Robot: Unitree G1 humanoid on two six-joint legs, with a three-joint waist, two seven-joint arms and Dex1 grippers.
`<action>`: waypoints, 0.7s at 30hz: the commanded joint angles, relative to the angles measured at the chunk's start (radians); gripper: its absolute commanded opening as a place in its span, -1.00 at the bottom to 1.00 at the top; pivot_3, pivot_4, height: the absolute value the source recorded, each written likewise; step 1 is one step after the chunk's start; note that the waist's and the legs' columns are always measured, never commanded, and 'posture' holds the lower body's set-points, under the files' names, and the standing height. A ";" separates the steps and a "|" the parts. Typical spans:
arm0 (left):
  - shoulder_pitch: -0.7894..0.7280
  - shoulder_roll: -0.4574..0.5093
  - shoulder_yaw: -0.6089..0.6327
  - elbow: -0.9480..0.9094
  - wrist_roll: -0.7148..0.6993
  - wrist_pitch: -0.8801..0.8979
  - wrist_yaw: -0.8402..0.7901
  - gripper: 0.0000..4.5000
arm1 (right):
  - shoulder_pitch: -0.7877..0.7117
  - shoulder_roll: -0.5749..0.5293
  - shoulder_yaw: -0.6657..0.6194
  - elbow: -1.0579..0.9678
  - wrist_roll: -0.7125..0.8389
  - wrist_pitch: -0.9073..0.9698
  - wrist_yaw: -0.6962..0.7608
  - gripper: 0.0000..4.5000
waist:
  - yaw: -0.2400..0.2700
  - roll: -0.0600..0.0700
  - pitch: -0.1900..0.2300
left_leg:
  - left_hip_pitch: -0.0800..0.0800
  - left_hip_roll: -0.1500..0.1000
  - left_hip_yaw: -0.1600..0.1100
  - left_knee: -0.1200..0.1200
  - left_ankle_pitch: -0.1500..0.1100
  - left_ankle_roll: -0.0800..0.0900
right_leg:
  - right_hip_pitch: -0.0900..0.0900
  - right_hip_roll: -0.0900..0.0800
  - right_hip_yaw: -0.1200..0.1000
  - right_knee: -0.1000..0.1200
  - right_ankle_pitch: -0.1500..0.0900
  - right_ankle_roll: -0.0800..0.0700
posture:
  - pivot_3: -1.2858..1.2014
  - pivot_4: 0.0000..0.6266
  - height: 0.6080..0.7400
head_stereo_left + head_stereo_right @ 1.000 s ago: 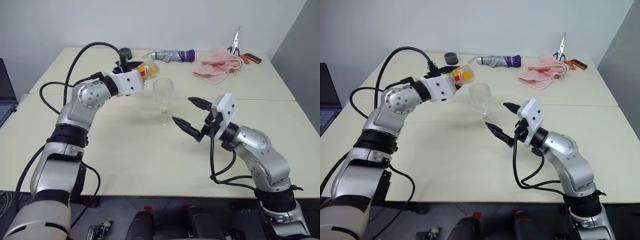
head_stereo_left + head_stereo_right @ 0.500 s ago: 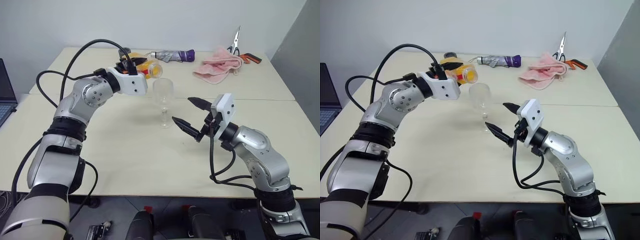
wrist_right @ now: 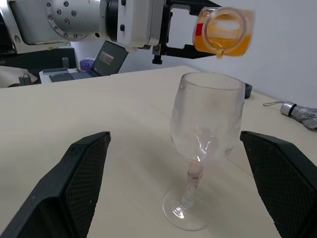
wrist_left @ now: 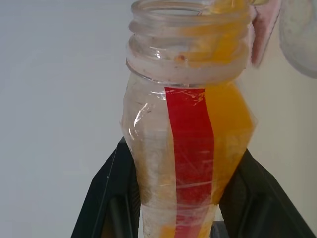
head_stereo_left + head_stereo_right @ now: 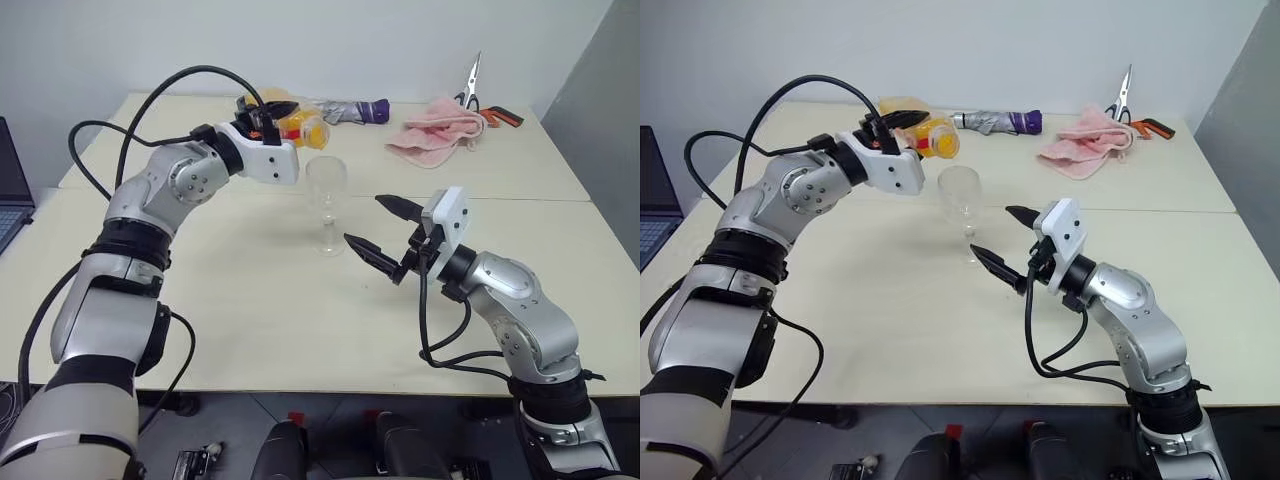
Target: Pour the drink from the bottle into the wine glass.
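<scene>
The left end effector (image 5: 272,128) clamped the uncapped bottle (image 5: 300,127) tipped on its side, mouth just above and behind the wine glass (image 5: 326,203), the drink (image 3: 221,41) pooled at the lip. The glass stood empty on the counter (image 5: 250,300), just ahead of the open, empty right end effector (image 5: 380,230). A clean pour likely called for centring the mouth over the bowl before tilting further, slowly.
</scene>
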 commanded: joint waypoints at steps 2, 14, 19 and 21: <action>-0.052 0.022 0.002 -0.010 0.007 -0.016 0.035 -0.26 | -0.008 -0.001 0.000 -0.022 0.013 -0.006 0.007 1.00 | 0.000 0.000 0.000 | 0.000 0.000 0.000 0.000 0.000 0.000 | 0.000 0.000 0.000 0.000 0.000 0.000 | 0.03 -0.52 1.00; -0.082 0.036 -0.020 0.036 0.040 -0.035 0.079 -0.26 | -0.001 -0.006 -0.005 -0.029 0.022 0.002 0.021 1.00 | 0.000 0.000 0.000 | 0.000 0.000 0.000 0.000 0.000 0.000 | 0.000 0.000 0.000 0.000 0.000 0.000 | 0.03 -0.52 1.00; -0.096 0.036 -0.026 0.058 0.052 -0.044 0.095 -0.26 | 0.002 0.002 -0.012 -0.017 -0.001 -0.003 -0.007 1.00 | 0.000 0.000 0.000 | 0.000 0.000 0.000 0.000 0.000 0.000 | 0.000 0.000 0.000 0.000 0.000 0.000 | 0.03 -0.52 1.00; -0.102 0.037 -0.030 0.068 0.057 -0.047 0.103 -0.26 | 0.002 0.006 -0.018 -0.011 -0.001 -0.007 -0.016 1.00 | 0.000 0.000 0.000 | 0.000 0.000 0.000 0.000 0.000 0.000 | 0.000 0.000 0.000 0.000 0.000 0.000 | 0.03 -0.52 1.00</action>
